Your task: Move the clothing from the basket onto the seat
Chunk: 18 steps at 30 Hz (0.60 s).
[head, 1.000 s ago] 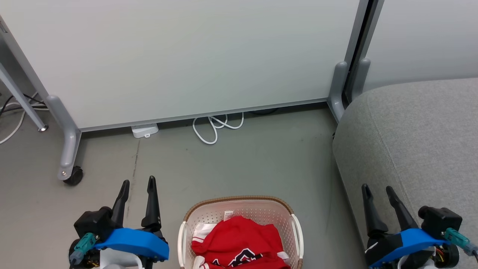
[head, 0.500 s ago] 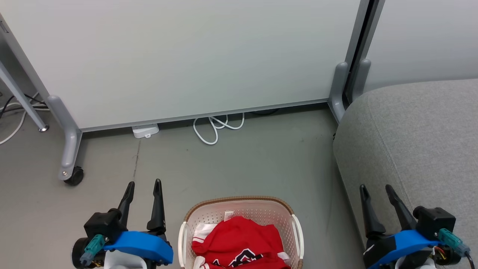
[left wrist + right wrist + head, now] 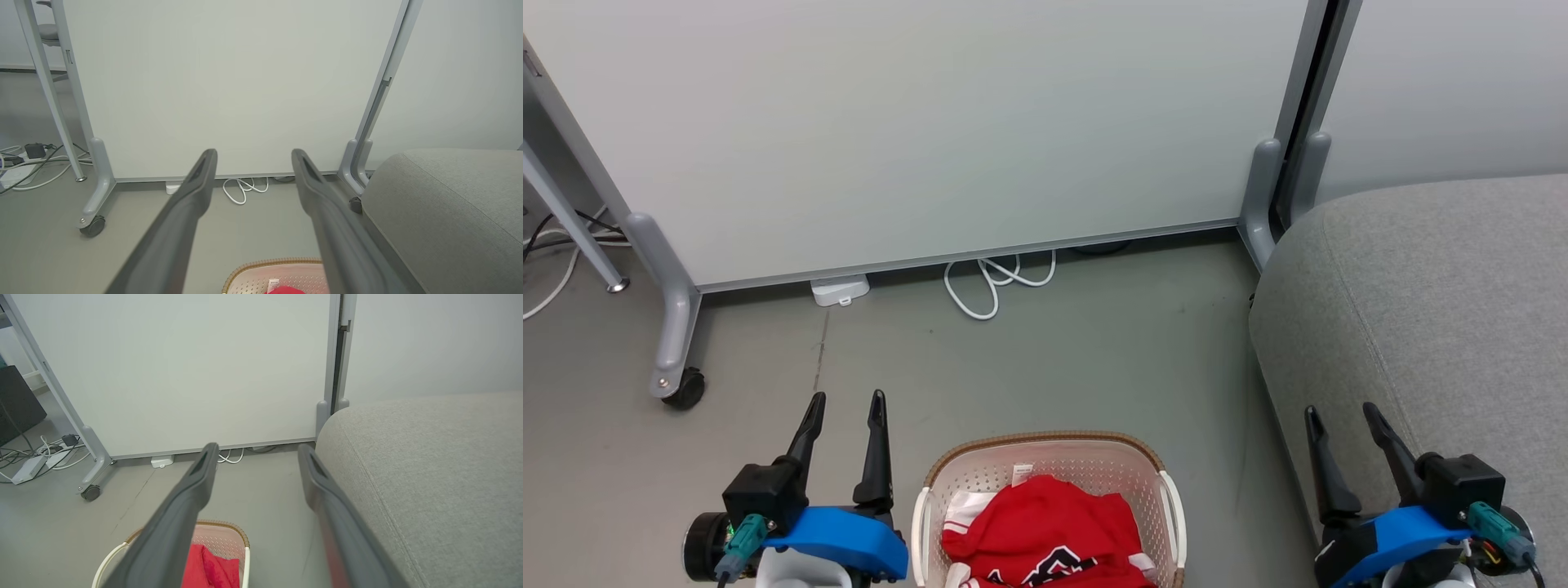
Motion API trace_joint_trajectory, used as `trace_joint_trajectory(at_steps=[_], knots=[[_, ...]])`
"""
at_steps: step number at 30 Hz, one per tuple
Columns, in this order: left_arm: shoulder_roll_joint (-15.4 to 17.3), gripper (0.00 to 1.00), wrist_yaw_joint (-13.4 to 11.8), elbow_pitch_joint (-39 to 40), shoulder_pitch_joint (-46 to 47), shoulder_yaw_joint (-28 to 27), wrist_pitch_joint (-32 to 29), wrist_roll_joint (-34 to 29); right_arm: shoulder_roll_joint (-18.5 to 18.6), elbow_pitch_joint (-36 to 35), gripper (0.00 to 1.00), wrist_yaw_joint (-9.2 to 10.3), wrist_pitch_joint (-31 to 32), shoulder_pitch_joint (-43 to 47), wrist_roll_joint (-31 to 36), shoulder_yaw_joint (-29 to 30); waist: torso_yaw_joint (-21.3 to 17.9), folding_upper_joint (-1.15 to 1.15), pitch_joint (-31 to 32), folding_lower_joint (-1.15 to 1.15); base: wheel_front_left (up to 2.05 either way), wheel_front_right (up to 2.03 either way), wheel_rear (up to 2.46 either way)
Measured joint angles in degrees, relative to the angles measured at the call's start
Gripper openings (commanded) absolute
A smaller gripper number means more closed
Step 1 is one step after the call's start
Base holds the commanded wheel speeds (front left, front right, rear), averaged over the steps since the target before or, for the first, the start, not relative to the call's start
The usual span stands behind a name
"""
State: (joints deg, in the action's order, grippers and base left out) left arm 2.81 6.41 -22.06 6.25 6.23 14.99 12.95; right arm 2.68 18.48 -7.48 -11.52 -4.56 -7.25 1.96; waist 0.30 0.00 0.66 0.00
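Head view: the basket [image 3: 1045,438] stands on the grey floor [image 3: 1054,359] at its near edge, between the two arms. The clothing [image 3: 1045,531] lies heaped inside it, red with white trim, none of it lifted out. The seat [image 3: 1437,310] fills the floor's right side, near the basket but apart from it, with nothing on it. The left gripper [image 3: 847,398] has slid inward over the last second and now hangs just beside the basket's left handle, jaws spread wide and empty. The right gripper [image 3: 1339,410] has edged slightly inward too, in front of the seat's side, its jaws likewise parted and holding nothing.

Left wrist view: its own two dark fingers [image 3: 196,192] stand well apart. Below them are the basket's brown rim and a sliver of red cloth at the bottom edge.

Right wrist view: its fingers [image 3: 192,490] are equally spread, with the basket and the red cloth low on the left and the seat on the right.

Both arms seem to be closing in on the basket, so the first pick is probably about to start. No garment has been moved yet.
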Motion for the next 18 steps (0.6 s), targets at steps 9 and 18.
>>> trace_joint_trajectory(at_steps=[9, 18], knots=[[0.00, 1.00, -0.32, -0.11, 0.00, 0.15, 0.00, 0.14, 0.01, 0.22, 1.00, 0.00, -0.13, 0.01, 0.14, 0.09, 0.15, 0.00, 0.21, 0.00, 0.00, 0.00, 0.00], [0.03, 1.00, -0.32, -1.30, 0.00, 0.57, 0.01, 0.59, 0.01, -0.33, 1.00, 0.00, 0.10, -0.73, 0.05, -0.78, -0.29, 0.00, -1.11, 0.00, 0.00, 0.00, 0.00]])
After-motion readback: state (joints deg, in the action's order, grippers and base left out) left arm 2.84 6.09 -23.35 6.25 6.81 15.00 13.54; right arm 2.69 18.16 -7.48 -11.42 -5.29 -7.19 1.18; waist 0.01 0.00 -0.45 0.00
